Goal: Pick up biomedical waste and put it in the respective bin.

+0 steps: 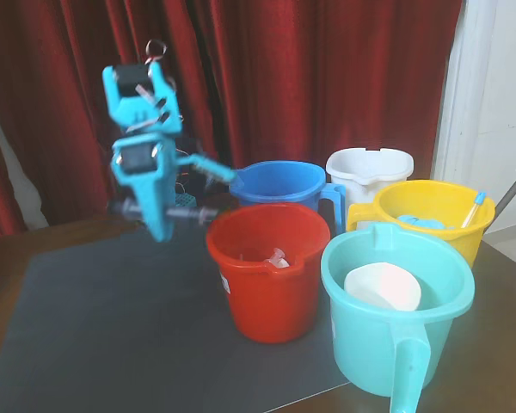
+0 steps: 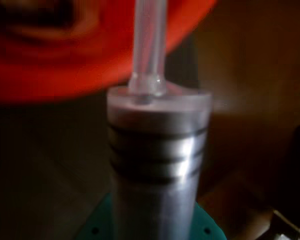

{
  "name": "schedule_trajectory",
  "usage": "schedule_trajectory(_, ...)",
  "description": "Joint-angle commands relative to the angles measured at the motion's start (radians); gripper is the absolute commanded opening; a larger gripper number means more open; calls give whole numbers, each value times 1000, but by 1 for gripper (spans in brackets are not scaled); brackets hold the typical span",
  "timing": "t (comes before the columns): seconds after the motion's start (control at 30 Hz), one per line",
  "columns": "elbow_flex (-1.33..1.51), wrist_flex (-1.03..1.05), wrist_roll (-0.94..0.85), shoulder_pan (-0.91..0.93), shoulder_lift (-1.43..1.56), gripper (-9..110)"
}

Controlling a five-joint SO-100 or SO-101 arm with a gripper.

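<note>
My light-blue gripper [image 1: 159, 222] hangs tip-down above the dark mat, left of the red bucket [image 1: 267, 292], and is shut on the syringe [image 1: 189, 212]. The syringe lies crosswise in the jaws, with its ends sticking out on both sides. In the wrist view the syringe [image 2: 157, 160] fills the middle: a greyish barrel with dark rings and a clear slim tube pointing up towards the blurred red bucket [image 2: 65, 55]. Teal fingers [image 2: 97, 229] show at the bottom edge. The red bucket has a small white label and a pale item [image 1: 278, 256] inside.
A blue jug-like bucket [image 1: 279, 185], a white bucket [image 1: 370, 168] and a yellow bucket [image 1: 434, 215] with a blue-tipped dropper [image 1: 475, 206] stand behind. A teal handled bucket [image 1: 396, 344] holding a white object stands front right. A dark mat [image 1: 112, 327] covers the table; a red curtain hangs behind.
</note>
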Motion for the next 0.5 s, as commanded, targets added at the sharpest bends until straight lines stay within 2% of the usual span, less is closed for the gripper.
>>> schedule_trajectory(0.0, -43, 341, 41, -64, 121, 0)
schedule_trajectory(0.27, -57, 336, 287, -291, 129, 0)
schedule_trajectory(0.47, -55, 244, 319, -356, 124, 0)
